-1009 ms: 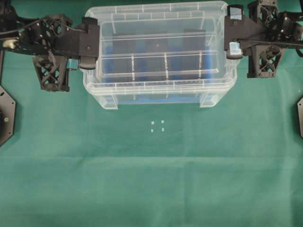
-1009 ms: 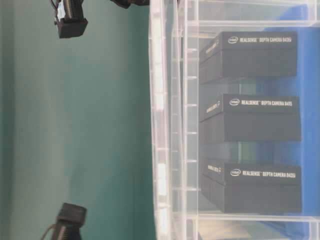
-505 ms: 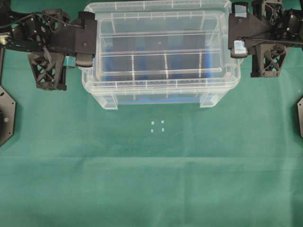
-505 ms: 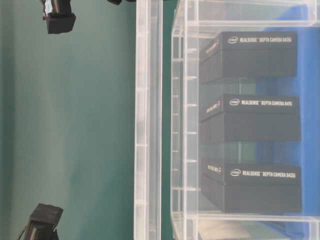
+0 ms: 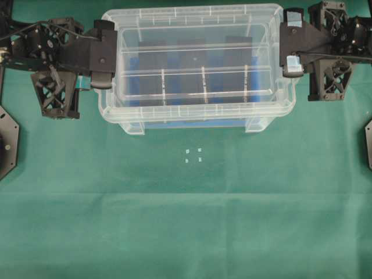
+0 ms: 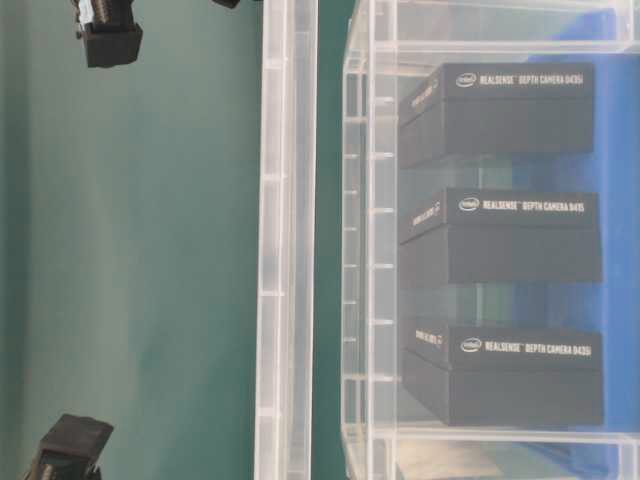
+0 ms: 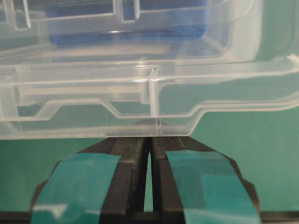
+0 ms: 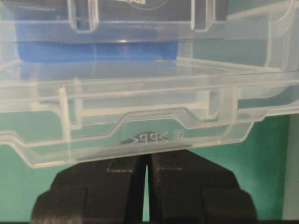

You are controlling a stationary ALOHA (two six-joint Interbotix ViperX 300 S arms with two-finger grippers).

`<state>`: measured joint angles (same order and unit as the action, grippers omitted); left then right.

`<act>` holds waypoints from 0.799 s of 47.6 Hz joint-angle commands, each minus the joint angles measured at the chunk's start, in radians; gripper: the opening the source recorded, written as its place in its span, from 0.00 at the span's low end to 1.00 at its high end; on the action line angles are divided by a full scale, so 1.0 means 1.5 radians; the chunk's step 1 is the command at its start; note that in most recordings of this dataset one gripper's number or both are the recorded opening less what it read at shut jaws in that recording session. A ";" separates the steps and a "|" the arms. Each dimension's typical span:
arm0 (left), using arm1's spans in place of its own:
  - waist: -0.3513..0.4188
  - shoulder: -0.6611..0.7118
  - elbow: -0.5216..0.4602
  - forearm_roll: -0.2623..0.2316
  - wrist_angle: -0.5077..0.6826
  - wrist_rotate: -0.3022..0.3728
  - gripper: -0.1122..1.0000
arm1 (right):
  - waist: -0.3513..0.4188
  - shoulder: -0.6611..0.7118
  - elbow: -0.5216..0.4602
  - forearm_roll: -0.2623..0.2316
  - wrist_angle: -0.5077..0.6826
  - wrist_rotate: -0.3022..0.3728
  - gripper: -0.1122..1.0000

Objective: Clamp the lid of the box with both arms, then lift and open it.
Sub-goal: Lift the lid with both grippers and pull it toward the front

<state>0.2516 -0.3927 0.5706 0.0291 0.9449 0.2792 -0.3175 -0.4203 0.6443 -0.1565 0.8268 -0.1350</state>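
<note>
The clear lid (image 5: 197, 109) hangs level above the box (image 5: 135, 125), held at both short ends. In the table-level view the lid (image 6: 287, 250) stands apart from the box (image 6: 368, 250), with a green gap between them. Three black blocks (image 6: 500, 235) and a blue insert (image 6: 615, 150) sit inside the box. My left gripper (image 5: 110, 55), with teal tape, is shut under the lid's left end tab; its tips (image 7: 150, 138) prop the tab from below. My right gripper (image 5: 285, 47) is shut under the right end tab (image 8: 145, 156).
Green cloth (image 5: 192, 221) covers the table. Several small white marks (image 5: 193, 155) lie just in front of the box. Black arm bases sit at the left edge (image 5: 7, 142) and right edge (image 5: 368, 142).
Both grippers have risen with the lid. The lid has come off the box, and the gap between them has widened in the table-level view. The box has stayed in place.
</note>
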 commanded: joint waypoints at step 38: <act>-0.143 -0.013 -0.033 -0.002 0.006 -0.130 0.11 | 0.208 -0.015 -0.044 -0.069 0.046 0.222 0.10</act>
<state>0.0598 -0.4096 0.5706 0.0261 0.9848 0.0951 -0.0598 -0.4403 0.6458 -0.2393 0.9158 0.1503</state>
